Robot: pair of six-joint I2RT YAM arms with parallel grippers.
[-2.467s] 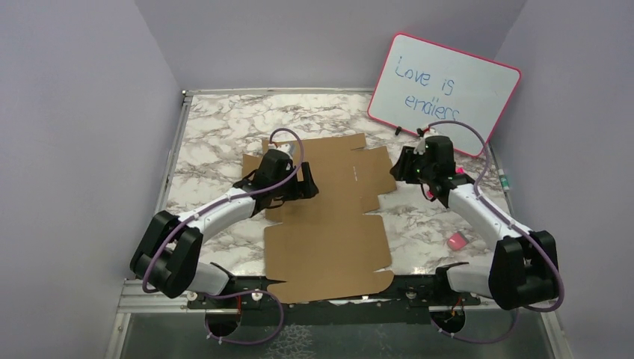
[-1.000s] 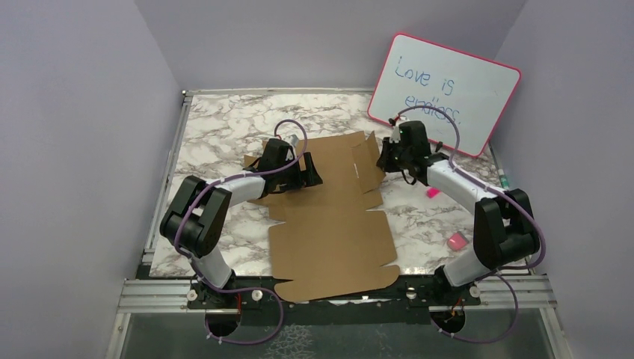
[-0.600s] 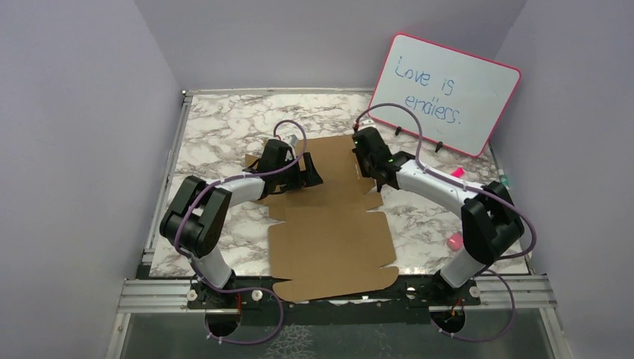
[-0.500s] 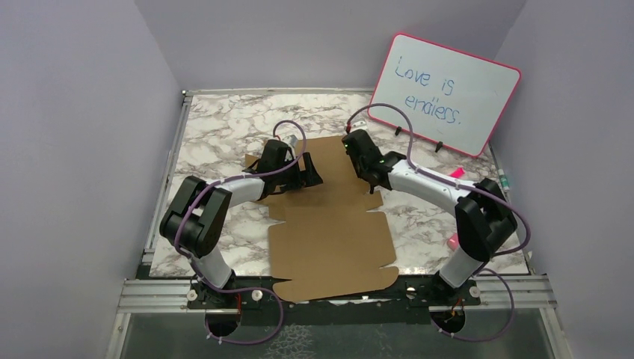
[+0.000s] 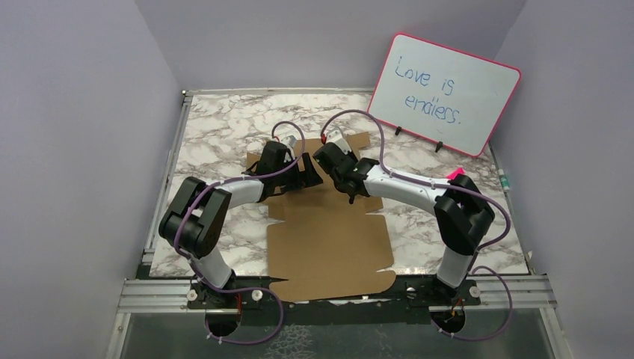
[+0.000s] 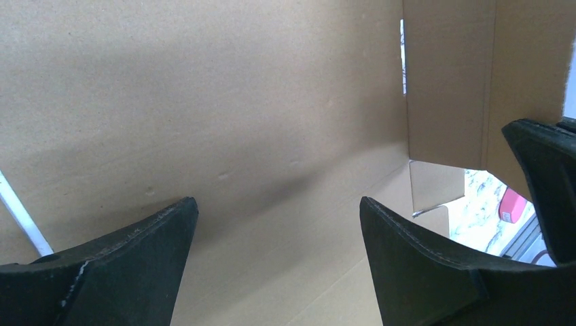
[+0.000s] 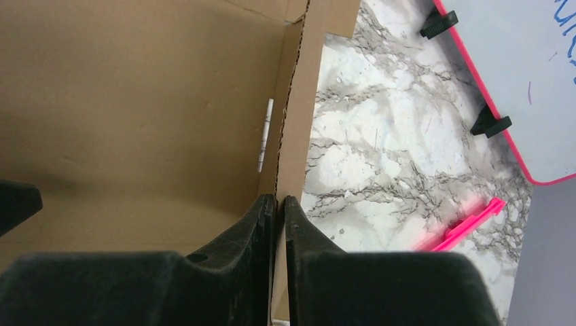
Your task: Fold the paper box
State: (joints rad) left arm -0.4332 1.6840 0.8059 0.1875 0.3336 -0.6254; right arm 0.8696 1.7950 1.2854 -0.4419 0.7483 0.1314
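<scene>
Brown cardboard, the paper box (image 5: pixel 329 239) lies mostly flat on the marble table (image 5: pixel 224 127), a side flap (image 7: pixel 306 102) raised along a perforated crease and pinched at the edge by the clenched right gripper (image 7: pixel 280 204). The left gripper (image 6: pixel 275 204) hangs with jaws spread wide over the middle panel, gripping nothing; whether it touches the sheet I cannot tell. Best to pin that panel near the crease while the flap swings over, so the bend follows the perforation.
</scene>
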